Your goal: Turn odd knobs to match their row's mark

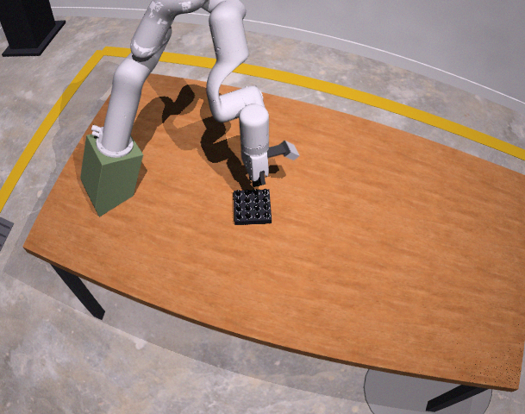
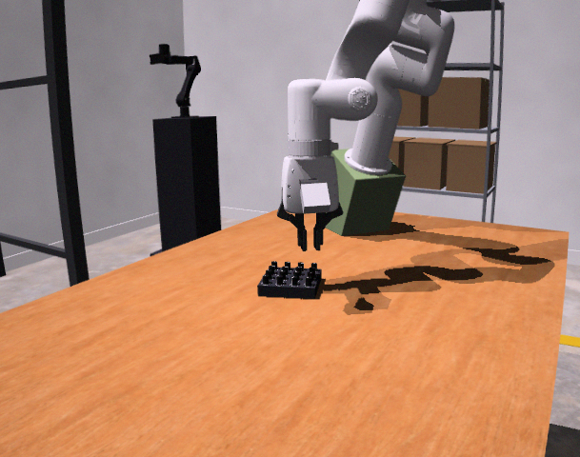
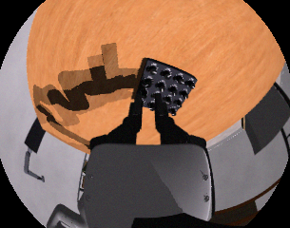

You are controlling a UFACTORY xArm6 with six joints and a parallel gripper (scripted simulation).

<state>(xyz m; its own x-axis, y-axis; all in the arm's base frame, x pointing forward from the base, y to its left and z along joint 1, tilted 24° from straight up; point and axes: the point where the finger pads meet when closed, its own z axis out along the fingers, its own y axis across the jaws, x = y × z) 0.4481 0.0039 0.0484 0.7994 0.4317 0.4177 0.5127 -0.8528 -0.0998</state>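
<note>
The black knob box [image 1: 253,206] stands on its feet on the wooden table, with four rows of small black knobs on top. It also shows in the exterior view [image 2: 290,281] and the wrist view [image 3: 166,85]. The knob lines and printed names are too small to read. My gripper [image 1: 259,180] [image 2: 310,244] points straight down and hovers above the box's upper edge in the top view, clear of the knobs. Its fingers stand a narrow gap apart with nothing between them; they also show in the wrist view [image 3: 150,109].
The arm's green base block [image 1: 109,176] stands on the table to the left of the box. A black pedestal with a small dark arm [image 2: 186,182] and a shelf of cardboard boxes [image 2: 447,142] stand off the table.
</note>
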